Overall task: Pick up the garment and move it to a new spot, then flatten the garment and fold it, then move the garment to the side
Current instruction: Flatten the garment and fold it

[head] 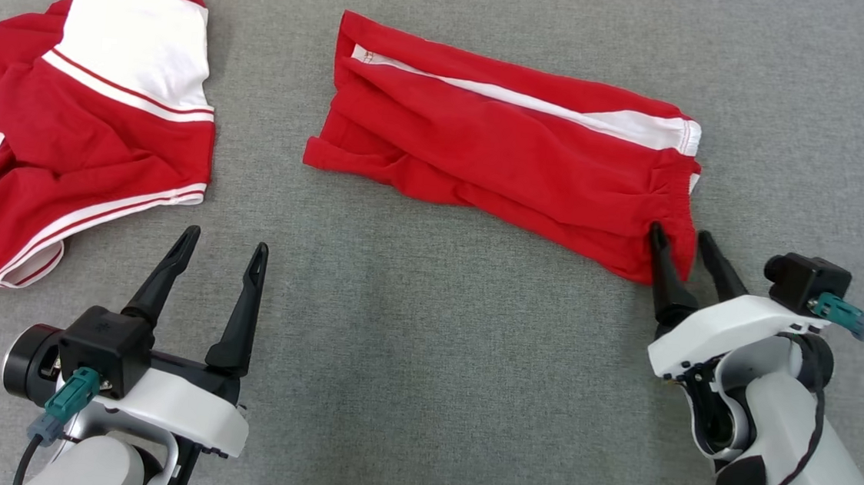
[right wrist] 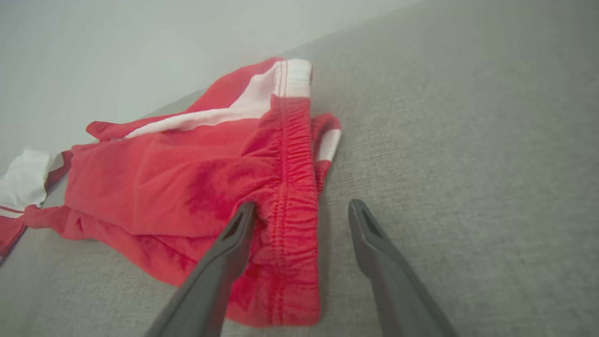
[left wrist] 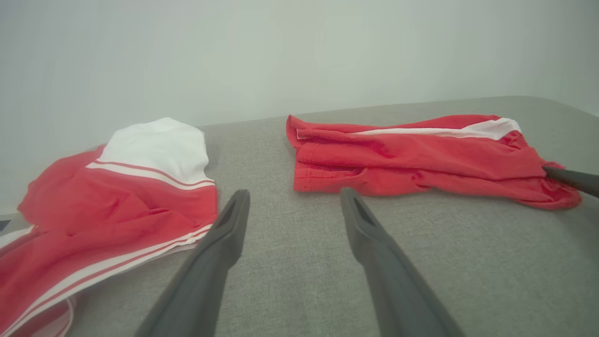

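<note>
The folded red shorts with a white stripe [head: 508, 156] lay right of centre on the grey cloth surface [head: 423, 350]; soft and limp, I judged, best pinched at the elastic waistband [right wrist: 292, 187], which the right gripper [head: 680, 233] straddled, fingers [right wrist: 224, 262] apart; the left gripper [head: 225, 240] gaped empty.

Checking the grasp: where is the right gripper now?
Lower right of the head view: the right gripper is open astride the near waistband corner of the folded red shorts.

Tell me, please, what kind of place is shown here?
Probably an indoor test station for folding clothes, though I cannot be sure. A wide grey cloth-covered surface meets a plain pale wall. Two red-and-white pieces lie on it: folded shorts and a rumpled garment.
</note>
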### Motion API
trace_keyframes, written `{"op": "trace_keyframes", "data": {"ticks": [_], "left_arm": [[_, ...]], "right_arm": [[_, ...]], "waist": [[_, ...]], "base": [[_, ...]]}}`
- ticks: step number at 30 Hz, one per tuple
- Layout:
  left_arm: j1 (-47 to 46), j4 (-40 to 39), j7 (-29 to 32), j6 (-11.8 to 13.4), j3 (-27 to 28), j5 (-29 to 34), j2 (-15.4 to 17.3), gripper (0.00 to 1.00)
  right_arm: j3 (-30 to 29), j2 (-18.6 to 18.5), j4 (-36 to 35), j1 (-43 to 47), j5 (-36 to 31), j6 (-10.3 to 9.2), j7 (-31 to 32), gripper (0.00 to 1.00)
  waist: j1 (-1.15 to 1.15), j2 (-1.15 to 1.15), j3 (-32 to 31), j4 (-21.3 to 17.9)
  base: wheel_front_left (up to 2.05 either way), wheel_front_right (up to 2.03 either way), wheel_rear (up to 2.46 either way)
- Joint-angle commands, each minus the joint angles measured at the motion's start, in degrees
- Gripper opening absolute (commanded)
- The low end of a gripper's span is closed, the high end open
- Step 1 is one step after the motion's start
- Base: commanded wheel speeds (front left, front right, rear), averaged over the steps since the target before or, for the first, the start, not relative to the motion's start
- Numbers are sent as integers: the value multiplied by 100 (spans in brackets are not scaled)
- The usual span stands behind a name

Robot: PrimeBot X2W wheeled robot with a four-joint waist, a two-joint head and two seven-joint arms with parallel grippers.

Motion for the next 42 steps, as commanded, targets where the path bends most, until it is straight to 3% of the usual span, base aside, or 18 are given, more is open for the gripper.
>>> {"op": "trace_keyframes", "data": {"ticks": [1, 13, 14, 15, 17, 18, 23, 30, 34, 42], "left_arm": [[-222, -68, -45, -16, 229, 64, 160, 100], [-276, -56, -90, -26, 230, 76, 133, 100], [-287, -53, -92, -27, 230, 77, 130, 100], [-295, -49, -95, -27, 233, 75, 126, 100], [-302, -39, -102, -27, 239, 70, 118, 100], [-304, -36, -105, -26, 241, 67, 114, 100], [-299, -25, -124, -26, 257, 56, 104, 100], [-293, -23, -145, -22, 274, 53, 107, 100], [-260, -38, -150, -8, 283, 46, 133, 100], [-207, -108, -145, 25, 276, 56, 188, 100]], "right_arm": [[215, 42, -8, -121, 112, 8, 1, 100], [939, 42, 721, -535, 938, 8, -10, 100], [1015, 42, 760, -571, 1042, 8, -12, 87], [1109, 42, 777, -604, 1147, 8, -18, 45], [1266, 42, 840, -656, 1307, 8, -46, 7], [1334, 42, 866, -681, 1387, 8, -74, 0], [1536, 42, 932, -733, 1663, 8, -214, 0], [1379, 42, 875, -551, 1933, 8, -447, 0], [982, 4, 803, -278, 1821, 8, -482, 0], [-147, -426, 178, 642, 1658, 8, -269, 0]], "waist": [[0, 0, 12, 24], [0, 0, 93, 86], [0, 0, 104, 93], [0, 0, 114, 97], [0, 0, 123, 99], [0, 0, 129, 101], [0, 0, 134, 75], [0, 0, 127, -34], [0, 0, 101, -130], [0, 0, 11, -283]], "base": [[0, 0, 0], [0, 0, 0], [0, 0, 0], [0, 0, 0], [0, 0, 0], [0, 0, 0], [0, 0, 0], [0, 0, 0], [0, 0, 0], [0, 0, 0]]}}
